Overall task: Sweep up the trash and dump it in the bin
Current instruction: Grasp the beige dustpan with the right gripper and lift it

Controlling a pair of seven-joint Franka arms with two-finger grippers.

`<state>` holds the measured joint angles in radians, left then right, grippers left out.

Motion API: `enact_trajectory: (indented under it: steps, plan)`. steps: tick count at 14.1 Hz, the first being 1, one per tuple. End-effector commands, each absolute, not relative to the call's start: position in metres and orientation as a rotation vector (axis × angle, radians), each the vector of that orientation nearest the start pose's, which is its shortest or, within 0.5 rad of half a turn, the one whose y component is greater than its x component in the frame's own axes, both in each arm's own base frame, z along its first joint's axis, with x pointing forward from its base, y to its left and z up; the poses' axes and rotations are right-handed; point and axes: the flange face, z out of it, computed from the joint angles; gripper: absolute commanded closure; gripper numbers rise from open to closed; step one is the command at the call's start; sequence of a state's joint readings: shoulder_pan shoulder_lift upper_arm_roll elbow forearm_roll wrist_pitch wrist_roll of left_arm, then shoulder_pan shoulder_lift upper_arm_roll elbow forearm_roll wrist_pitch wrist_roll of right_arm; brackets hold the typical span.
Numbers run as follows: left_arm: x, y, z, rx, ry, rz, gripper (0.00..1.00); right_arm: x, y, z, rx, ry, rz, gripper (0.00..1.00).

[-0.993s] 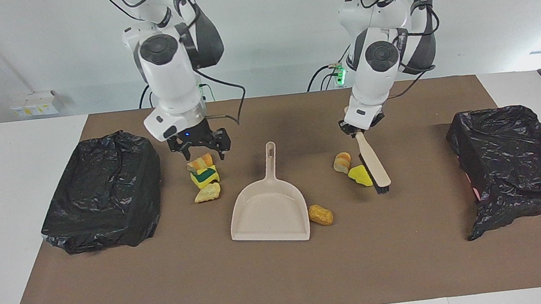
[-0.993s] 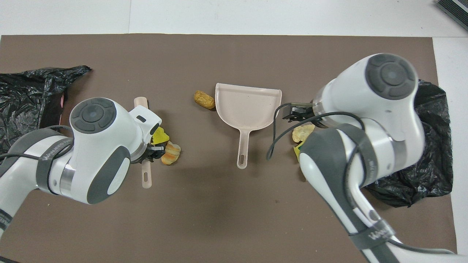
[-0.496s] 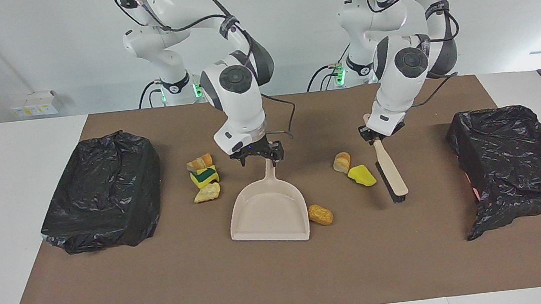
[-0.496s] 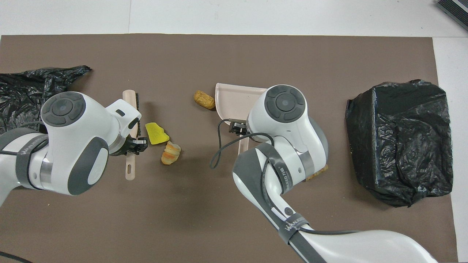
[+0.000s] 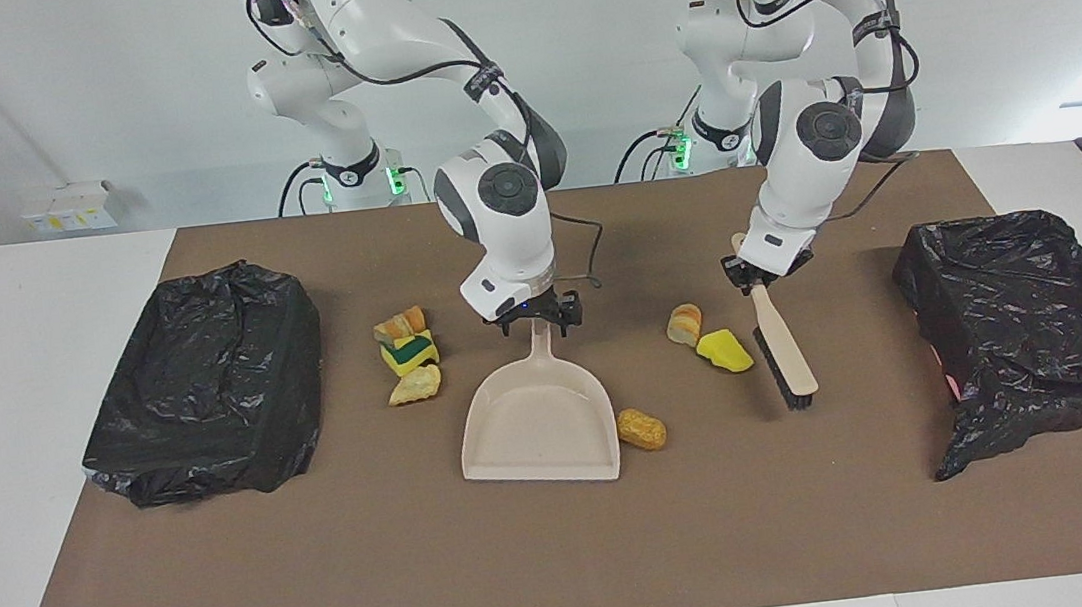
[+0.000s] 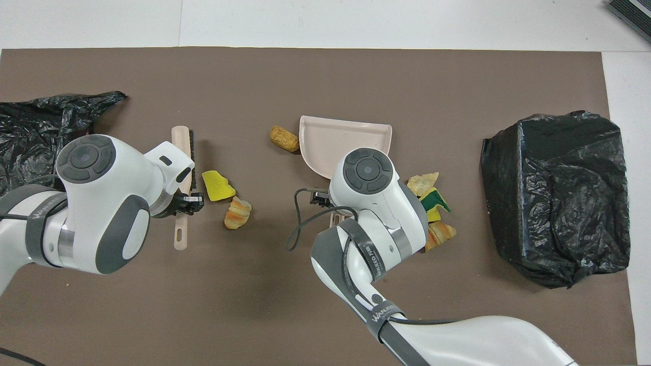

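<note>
The right pincer (image 5: 536,322) sits open, its tips on each side of the dustpan (image 5: 539,424) handle, and it holds nothing yet. The left pincer (image 5: 758,279) is clenched on the end of the brush (image 5: 784,343), with the bristles above the worktop (image 5: 825,515).

Some trash, a sponge pile (image 5: 409,356), lies beside the right pincer toward that arm's end. A bread roll (image 5: 686,323) and a yellow sponge (image 5: 724,352) lie between the two pincers, close to the brush. A tan lump (image 5: 642,429) touches the dustpan's mouth corner, farther out from the right pincer.

If the right pincer closes off-centre, I think the thin handle may slip and the pan may turn and knock the tan lump away. The brush could also push the trash past the pan.

A second ago the right pincer hung over the sponge pile; now it is at the handle. The brush was against the yellow sponge; now it stands a little apart.
</note>
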<state>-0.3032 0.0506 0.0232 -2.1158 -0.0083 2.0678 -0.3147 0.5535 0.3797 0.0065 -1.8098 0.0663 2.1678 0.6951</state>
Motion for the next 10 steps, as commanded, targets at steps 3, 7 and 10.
enact_trajectory:
  steps: [3, 7, 10]
  plan:
    - [0.5126, -0.1482, 0.3798, -3.131, -0.048, 0.14, 1.0, 0.5377, 0.351, 0.3531, -3.057, 0.306, 0.043, 0.0]
    - [0.5113, -0.1486, 0.3794, -3.129, -0.046, 0.149, 1.0, 0.5377, 0.3499, 0.3526, -3.059, 0.315, 0.05, 1.0]
    - [0.5111, -0.1478, 0.3792, -3.128, -0.048, 0.153, 1.0, 0.5376, 0.3488, 0.3521, -3.061, 0.326, 0.059, 1.0]
